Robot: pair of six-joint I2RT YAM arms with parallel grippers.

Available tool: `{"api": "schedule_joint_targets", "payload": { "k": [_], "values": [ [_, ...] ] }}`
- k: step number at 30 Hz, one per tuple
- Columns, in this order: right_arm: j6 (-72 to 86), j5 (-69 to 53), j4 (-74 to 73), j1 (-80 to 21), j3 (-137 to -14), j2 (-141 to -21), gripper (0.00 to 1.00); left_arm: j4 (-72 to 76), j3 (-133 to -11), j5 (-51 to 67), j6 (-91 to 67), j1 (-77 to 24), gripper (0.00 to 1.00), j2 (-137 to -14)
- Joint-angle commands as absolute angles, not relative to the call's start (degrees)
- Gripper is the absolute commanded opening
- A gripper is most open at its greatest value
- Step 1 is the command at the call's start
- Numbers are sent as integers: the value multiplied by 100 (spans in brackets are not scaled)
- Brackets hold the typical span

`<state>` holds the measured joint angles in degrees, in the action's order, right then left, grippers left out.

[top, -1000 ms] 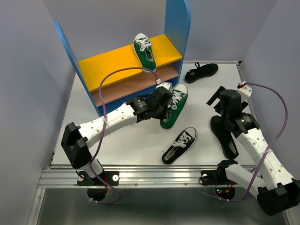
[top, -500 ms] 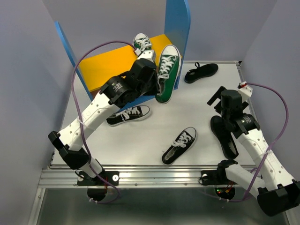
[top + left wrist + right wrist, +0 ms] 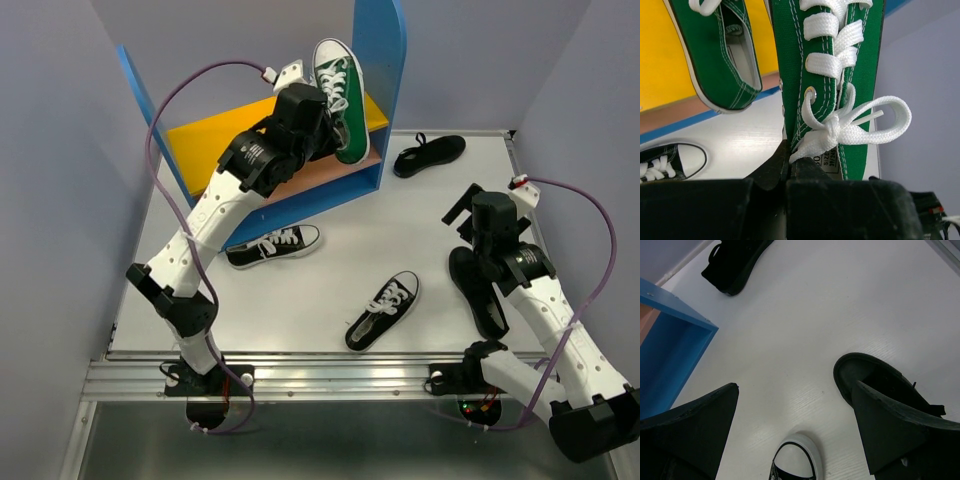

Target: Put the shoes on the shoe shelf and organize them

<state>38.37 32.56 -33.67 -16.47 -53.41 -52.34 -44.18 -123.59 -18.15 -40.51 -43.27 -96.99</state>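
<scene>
White table (image 3: 420, 220) between pale lavender walls (image 3: 50, 150); shoe shelf (image 3: 385, 80) at the back.

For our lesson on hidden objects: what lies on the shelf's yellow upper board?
One green sneaker, seen from the left wrist. From above, the left arm, holding the other sneaker, covers it.

I saw open worktop (image 3: 400, 225) between the black sneaker (image 3: 272, 245) near the shoe shelf (image 3: 385, 60) and the all-black shoe (image 3: 430, 155). The shelf's yellow board (image 3: 195, 140) lay free on its left; the left arm (image 3: 215, 205) and a green sneaker (image 3: 340, 85) crowded its right end.
</scene>
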Motion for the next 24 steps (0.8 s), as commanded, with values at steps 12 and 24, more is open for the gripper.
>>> {"api": "schedule_joint_targets", "payload": {
  "k": [12,24],
  "values": [
    [3814,3296,-3366,-1635,-5537,-5115,100,-2796,-13483,-1925,-4378,-3762,0,-10573],
    [3823,3340,-3410,-1635,-5493,-5010,100,-2663,-13404,-1442,-4307,-3525,0,-11382]
  ]
}}
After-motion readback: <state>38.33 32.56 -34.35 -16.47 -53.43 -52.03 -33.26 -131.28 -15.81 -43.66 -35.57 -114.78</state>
